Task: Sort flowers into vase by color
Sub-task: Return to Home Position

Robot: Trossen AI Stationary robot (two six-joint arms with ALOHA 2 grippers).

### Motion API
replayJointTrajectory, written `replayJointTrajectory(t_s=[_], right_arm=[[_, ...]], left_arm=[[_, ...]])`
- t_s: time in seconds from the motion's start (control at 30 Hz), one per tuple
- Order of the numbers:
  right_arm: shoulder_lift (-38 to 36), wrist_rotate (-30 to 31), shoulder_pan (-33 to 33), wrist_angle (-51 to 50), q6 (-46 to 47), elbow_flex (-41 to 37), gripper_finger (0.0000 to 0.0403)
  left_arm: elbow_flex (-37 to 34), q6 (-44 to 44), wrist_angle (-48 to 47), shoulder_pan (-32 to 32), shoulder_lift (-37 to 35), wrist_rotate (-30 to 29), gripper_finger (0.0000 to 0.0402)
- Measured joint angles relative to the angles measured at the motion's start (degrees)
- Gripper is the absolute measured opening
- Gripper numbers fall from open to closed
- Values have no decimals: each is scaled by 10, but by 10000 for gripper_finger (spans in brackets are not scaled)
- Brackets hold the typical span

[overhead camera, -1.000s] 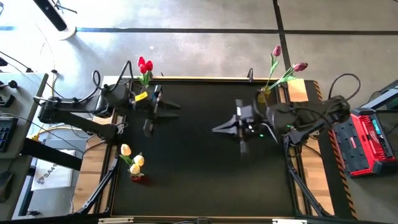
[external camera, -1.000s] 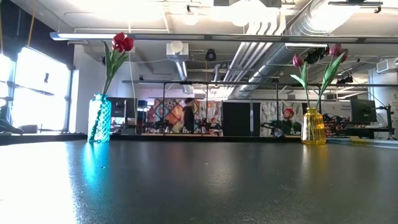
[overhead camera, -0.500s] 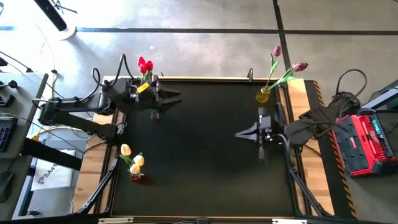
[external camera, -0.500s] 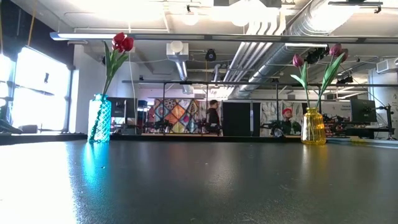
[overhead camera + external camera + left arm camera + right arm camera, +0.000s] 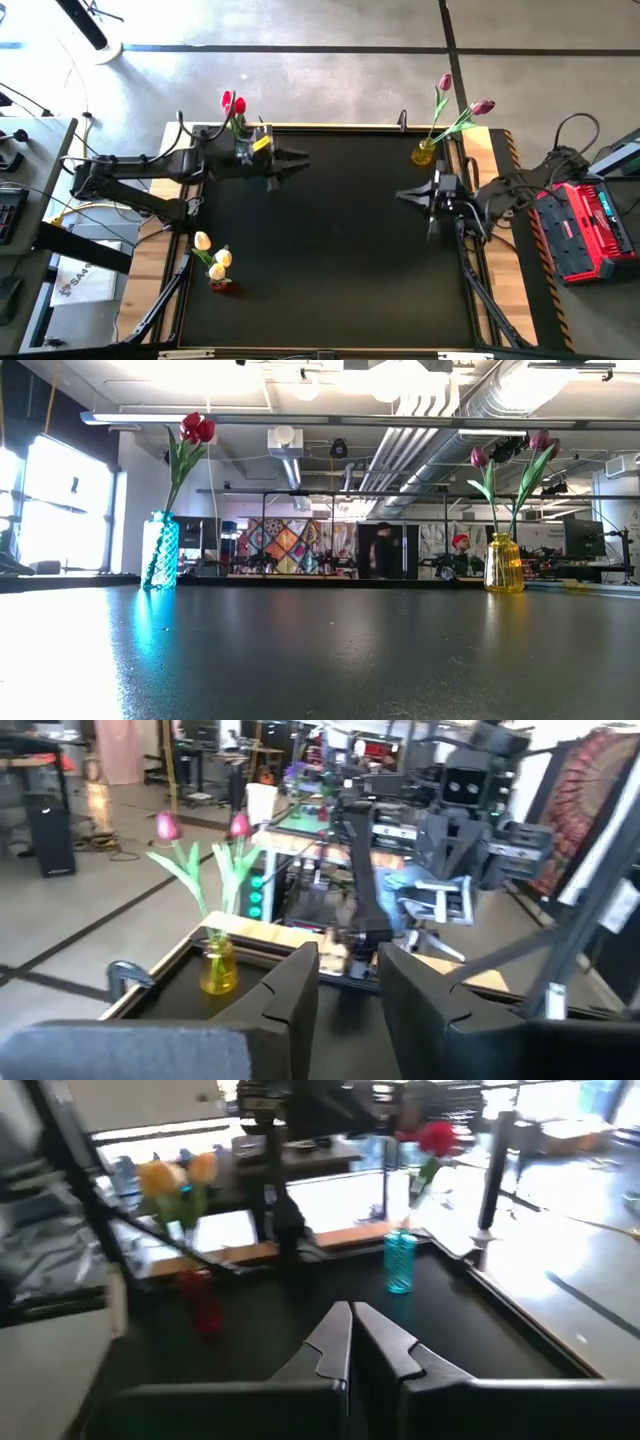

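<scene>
The red tulips [image 5: 197,428] stand upright, heads up, in the teal vase [image 5: 160,550] at the far left corner of the counter [image 5: 330,270]. The pink tulips [image 5: 540,440] lean apart in the yellow vase [image 5: 504,563] at the far right. The yellow tulips [image 5: 203,241] rise from the red vase [image 5: 222,286] by the left edge. We see the left pincer [image 5: 303,160] released near the teal vase, and the right pincer [image 5: 400,195] clenched near the yellow vase.

Right gripper [image 5: 403,195] drew back rightward; left gripper [image 5: 302,158] shifted toward the far edge
</scene>
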Motion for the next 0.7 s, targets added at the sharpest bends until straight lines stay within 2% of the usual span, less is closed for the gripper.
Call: replayJointTrajectory(t_s=[0.13,0.37,0.53,0.7], right_arm=[[-20,21,-19,8,21,-17,0],[-80,23,-51,-24,-40,-18,0],[-126,-11,-74,-82,-60,-18,0],[-153,-67,-80,-82,-106,-18,0]], left_arm=[[0,-13,15,41,8,35,74],[-1,1,27,116,8,109,19],[-24,10,26,134,8,165,4],[-82,22,84,127,9,174,1]])
